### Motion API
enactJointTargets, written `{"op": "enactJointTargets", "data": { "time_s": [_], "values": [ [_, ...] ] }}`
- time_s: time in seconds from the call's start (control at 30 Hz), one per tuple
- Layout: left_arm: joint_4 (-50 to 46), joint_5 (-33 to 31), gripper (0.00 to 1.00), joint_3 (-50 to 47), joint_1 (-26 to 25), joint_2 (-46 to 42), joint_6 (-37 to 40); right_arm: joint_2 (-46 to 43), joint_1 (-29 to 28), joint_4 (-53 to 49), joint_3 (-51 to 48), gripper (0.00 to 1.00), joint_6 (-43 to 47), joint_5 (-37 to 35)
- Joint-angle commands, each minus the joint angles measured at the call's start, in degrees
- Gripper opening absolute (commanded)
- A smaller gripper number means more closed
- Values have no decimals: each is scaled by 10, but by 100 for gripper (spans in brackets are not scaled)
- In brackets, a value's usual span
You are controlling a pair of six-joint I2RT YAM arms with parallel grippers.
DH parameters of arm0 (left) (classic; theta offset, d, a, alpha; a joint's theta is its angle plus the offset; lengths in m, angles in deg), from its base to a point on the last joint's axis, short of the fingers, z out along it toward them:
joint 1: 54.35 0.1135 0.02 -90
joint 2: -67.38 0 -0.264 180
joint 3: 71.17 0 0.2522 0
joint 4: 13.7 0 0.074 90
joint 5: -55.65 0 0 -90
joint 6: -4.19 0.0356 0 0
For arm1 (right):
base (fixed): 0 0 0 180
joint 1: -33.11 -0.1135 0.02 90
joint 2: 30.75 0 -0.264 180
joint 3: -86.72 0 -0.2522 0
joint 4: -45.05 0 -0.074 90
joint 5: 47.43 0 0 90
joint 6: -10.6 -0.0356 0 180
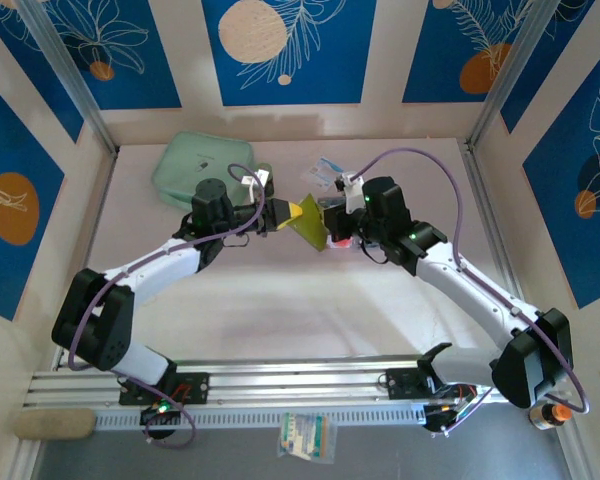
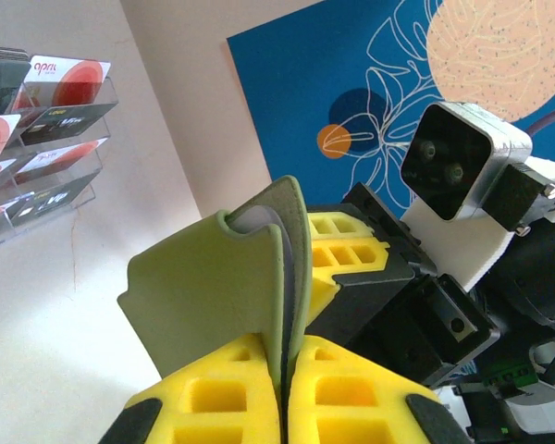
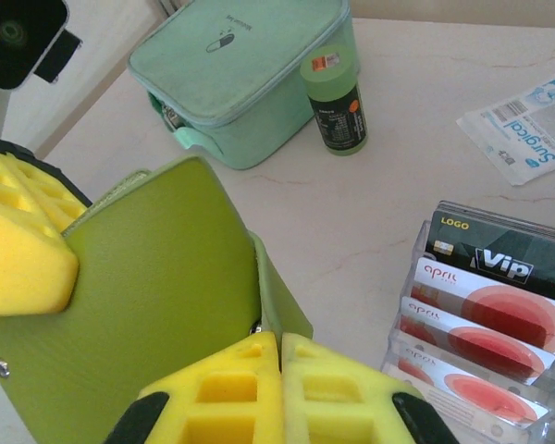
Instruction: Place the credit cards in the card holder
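Pale table [image 1: 280, 320] below, and we've got the holder [image 1: 308, 222] at mid-table, spread open: left gripper [image 2: 282, 388] pinches 1 flap, right gripper [image 3: 279, 370] is shut, empty, beside it. Cards [image 3: 495, 310] sit in a clear rack [image 3: 400, 351] just beside; mint pouch [image 3: 250, 74] farther back.

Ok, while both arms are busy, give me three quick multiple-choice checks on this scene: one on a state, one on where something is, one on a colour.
1. The card holder is:
A) lying unheld
B) gripped by one end effector alone
C) pinched by both end effectors

2. The credit cards sit:
A) in the clear tiered stand
B) inside the card holder
C) scattered loose

3. The end effector pads are:
A) black
B) yellow
C) red

Answers:
1 B: only the left end effector is closed on a flap.
2 A: the cards are stacked in the stand's tiers.
3 B: yellow foam shows in both wrist views.
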Motion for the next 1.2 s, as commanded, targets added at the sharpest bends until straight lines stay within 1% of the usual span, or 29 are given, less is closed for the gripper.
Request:
{"op": "enactJointTargets", "data": {
  "time_s": [0.0, 0.1, 0.27, 0.3, 0.37, 0.4, 0.47, 0.5, 0.53, 0.63, 0.7, 0.83, 1.03, 1.17],
  "values": [
    [64, 42, 0, -5, 3, -9, -18, 2, 56, -12, -13, 0, -16, -55],
    [74, 45, 0, -10, 4, -10, -25, -9, 86, -17, -22, 0, -28, -36],
    [78, 47, 0, -13, 3, -7, -24, -42, 99, -32, -32, 0, -39, -2],
    [79, 49, 0, -12, 3, -6, -24, -50, 106, -35, -35, 0, -51, 21],
    [85, 49, 0, -10, 4, -2, -24, -65, 130, -28, -43, 1, -82, 96],
    [92, 49, 0, -10, 4, -1, -25, -70, 144, -23, -46, 14, -103, 141],
    [111, 45, 0, -7, 4, 2, -32, -78, 165, -9, -53, 48, -147, 217],
    [125, 43, 0, -4, 4, 4, -41, -81, 172, 2, -57, 61, -171, 251],
    [141, 41, 0, -1, 4, 8, -51, -84, 177, 14, -61, 70, -194, 278],
    [187, 31, 0, 7, 4, 18, -80, -87, 178, 55, -77, 82, -255, 330],
    [212, 24, 0, 11, 4, 25, -98, -85, 178, 92, -93, 84, -296, 354],
    [268, 9, 0, 15, 4, 41, -138, -74, 178, 178, -127, 86, -371, 386],
    [323, -11, 0, 15, 4, 58, -177, -50, 170, 268, -153, 86, -435, 406],
    [335, -19, 0, 12, 4, 62, -186, -33, 166, 319, -157, 84, -465, 418]
  ]
}}
